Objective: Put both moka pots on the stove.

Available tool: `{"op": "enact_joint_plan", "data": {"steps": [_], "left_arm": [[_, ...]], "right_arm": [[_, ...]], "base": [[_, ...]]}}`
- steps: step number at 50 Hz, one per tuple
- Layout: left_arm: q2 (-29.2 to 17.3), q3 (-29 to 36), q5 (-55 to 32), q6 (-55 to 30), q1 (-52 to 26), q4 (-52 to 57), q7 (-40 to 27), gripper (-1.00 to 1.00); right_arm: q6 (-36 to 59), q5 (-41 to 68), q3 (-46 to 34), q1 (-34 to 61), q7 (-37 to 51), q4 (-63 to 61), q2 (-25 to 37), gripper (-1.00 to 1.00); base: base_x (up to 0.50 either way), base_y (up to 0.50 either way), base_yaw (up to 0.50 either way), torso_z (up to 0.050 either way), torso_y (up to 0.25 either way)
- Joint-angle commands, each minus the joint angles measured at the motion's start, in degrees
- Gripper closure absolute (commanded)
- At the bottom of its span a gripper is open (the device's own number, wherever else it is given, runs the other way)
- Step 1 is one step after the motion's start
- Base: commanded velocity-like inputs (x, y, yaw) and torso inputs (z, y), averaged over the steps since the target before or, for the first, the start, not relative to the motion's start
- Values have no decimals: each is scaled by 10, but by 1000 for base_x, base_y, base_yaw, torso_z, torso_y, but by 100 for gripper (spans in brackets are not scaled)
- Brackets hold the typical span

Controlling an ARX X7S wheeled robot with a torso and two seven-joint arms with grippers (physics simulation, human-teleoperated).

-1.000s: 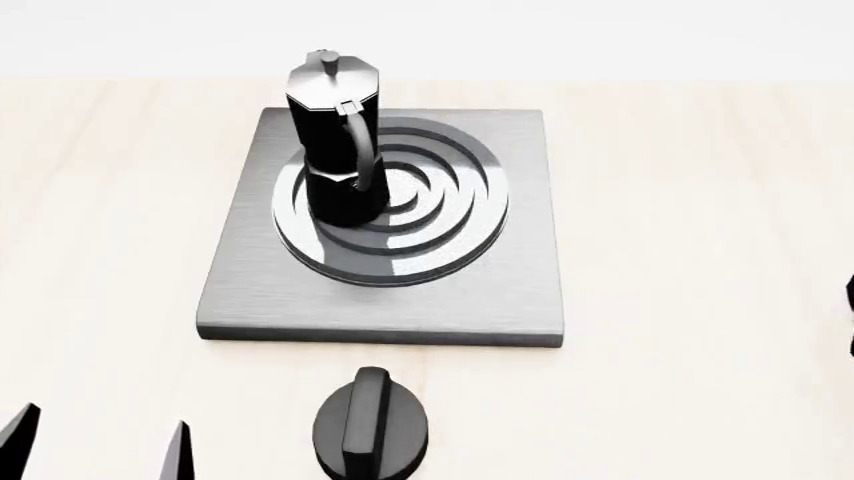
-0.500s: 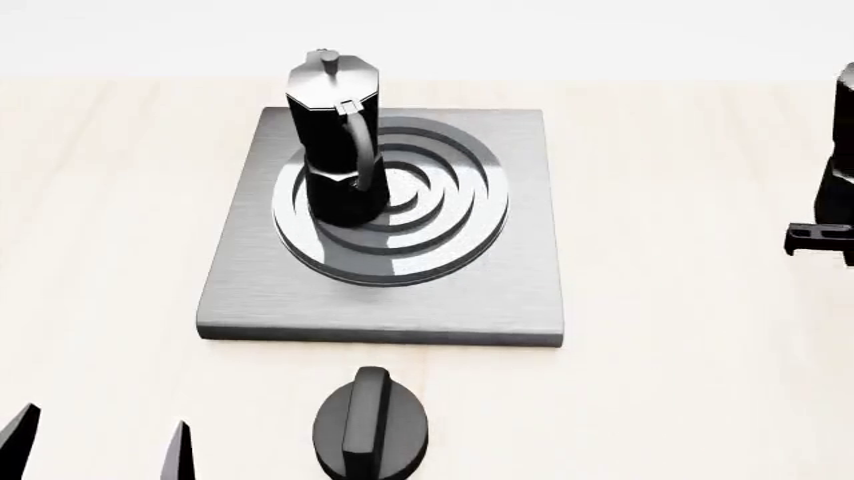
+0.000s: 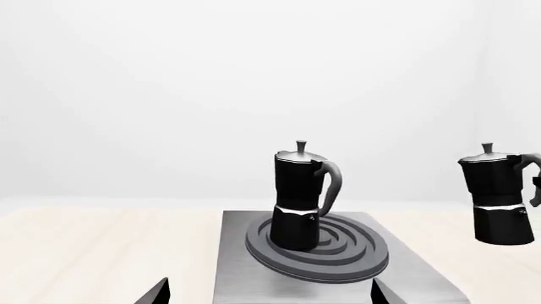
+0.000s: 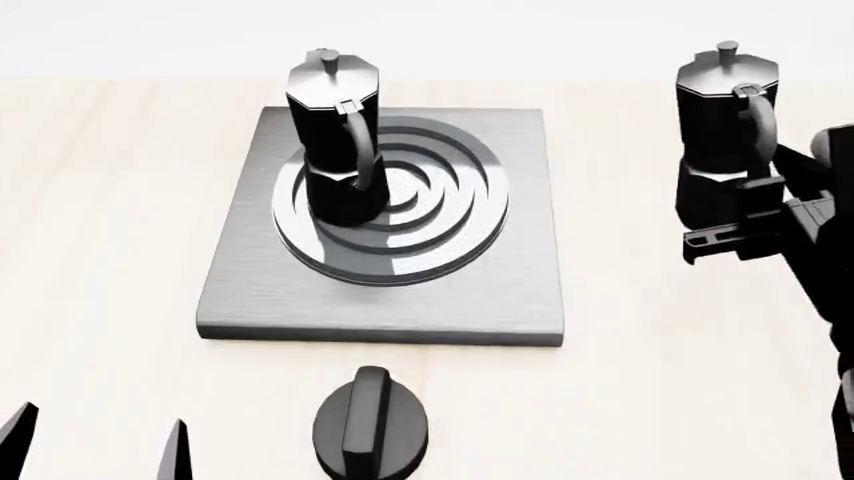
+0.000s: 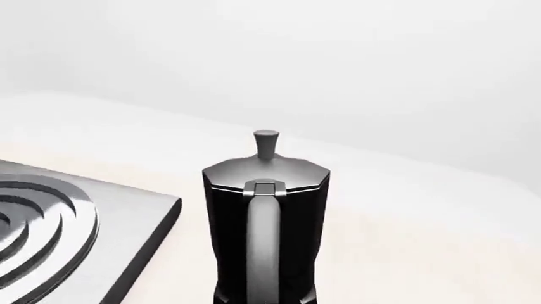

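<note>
I see my right end effector (image 4: 747, 225) closed on the base of a glossy black faceted moka pot (image 4: 722, 125), held upright right of the square brushed grey metal stove (image 4: 521, 290), with bare pale wooden desk (image 4: 107, 200) between. The second identical black moka pot (image 4: 334, 140) stands on the burner's left. My left end effector (image 4: 100, 450) is spread wide, empty.

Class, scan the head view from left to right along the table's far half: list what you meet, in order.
Moka pot on the burner → bare right part of the stove → second moka pot, upright beside the stove → right gripper at that pot's base.
</note>
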Motion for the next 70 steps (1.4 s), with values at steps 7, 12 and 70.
{"op": "enact_joint_plan", "data": {"steps": [7, 12, 70], "left_arm": [[-2, -1, -3, 3, -1, -2, -2, -100], [-3, 0, -3, 0, 0, 2, -4, -100], [-14, -3, -18, -18, -2, 25, -20, -100]], "right_arm": [[14, -5, 17, 6, -51, -98, 7, 100], [17, -3, 19, 10, -42, -126, 8, 100], [-126, -417, 545, -19, -108, 81, -281, 100]], "base": [[0, 0, 0, 0, 0], [0, 0, 0, 0, 2], [0, 0, 0, 0, 1]]}}
